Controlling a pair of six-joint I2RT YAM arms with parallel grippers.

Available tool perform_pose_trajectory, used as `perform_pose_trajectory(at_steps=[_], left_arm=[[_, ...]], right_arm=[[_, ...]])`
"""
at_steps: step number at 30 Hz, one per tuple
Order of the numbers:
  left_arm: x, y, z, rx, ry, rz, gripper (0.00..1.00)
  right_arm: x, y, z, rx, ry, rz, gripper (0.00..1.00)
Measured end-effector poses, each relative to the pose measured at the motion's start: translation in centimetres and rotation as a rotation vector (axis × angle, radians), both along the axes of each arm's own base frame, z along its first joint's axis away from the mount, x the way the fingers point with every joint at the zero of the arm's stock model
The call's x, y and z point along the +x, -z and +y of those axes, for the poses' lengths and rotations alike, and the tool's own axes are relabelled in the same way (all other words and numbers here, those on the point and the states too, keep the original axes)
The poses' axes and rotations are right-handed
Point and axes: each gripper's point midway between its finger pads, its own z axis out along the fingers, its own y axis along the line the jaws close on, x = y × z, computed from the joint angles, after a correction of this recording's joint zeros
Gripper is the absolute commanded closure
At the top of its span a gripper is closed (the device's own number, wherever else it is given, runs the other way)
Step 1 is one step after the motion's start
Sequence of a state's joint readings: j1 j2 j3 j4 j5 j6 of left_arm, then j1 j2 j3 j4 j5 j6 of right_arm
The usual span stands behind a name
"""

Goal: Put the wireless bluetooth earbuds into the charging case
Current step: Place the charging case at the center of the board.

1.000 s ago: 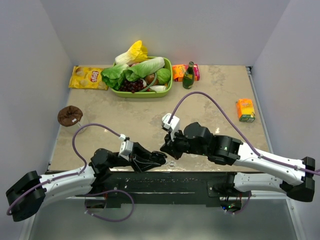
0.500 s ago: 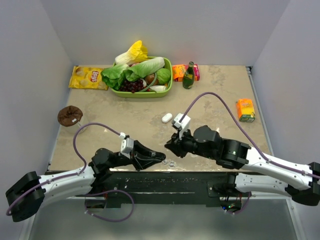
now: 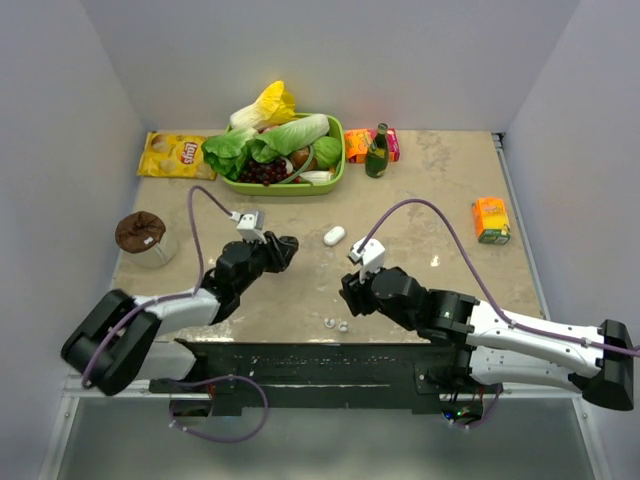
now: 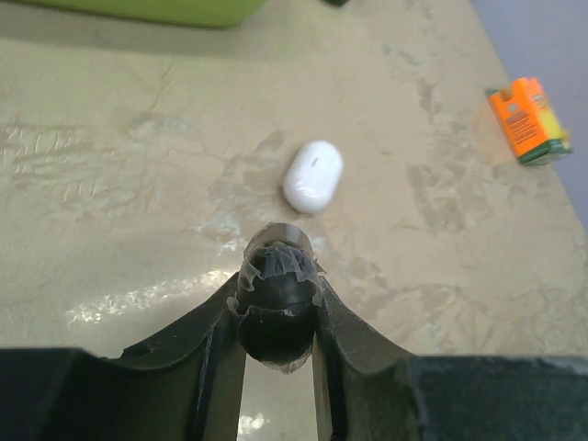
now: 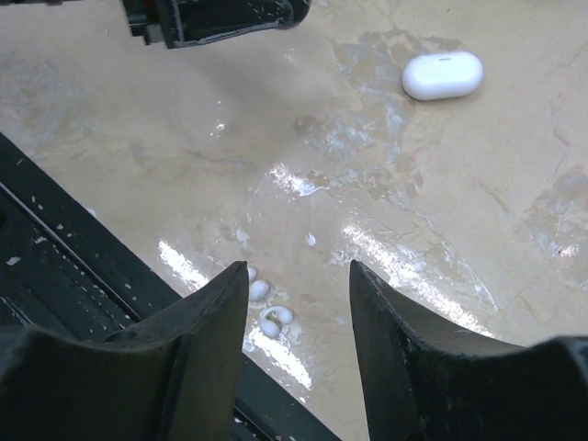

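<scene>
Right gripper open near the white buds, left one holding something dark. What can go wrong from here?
1. The whitish earbuds lie right at the near edge of the table. A poor pinch by the open right gripper could flick them off.
2. The white case looks closed, so nothing can go in yet.
3. The left gripper, shut on a dark rounded object, points at that case and might knock it.
</scene>
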State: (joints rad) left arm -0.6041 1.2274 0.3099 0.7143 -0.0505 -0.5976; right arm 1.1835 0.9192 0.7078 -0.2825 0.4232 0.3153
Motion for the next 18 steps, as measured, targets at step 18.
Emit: perform_pose_trajectory(at_steps=[18], left_arm=[[5.0,9.2,-0.7,-0.157,0.063,0.315,0.98]], right_arm=[[-0.8,0.6,1.4,0.07,-0.053,0.026,0.45]])
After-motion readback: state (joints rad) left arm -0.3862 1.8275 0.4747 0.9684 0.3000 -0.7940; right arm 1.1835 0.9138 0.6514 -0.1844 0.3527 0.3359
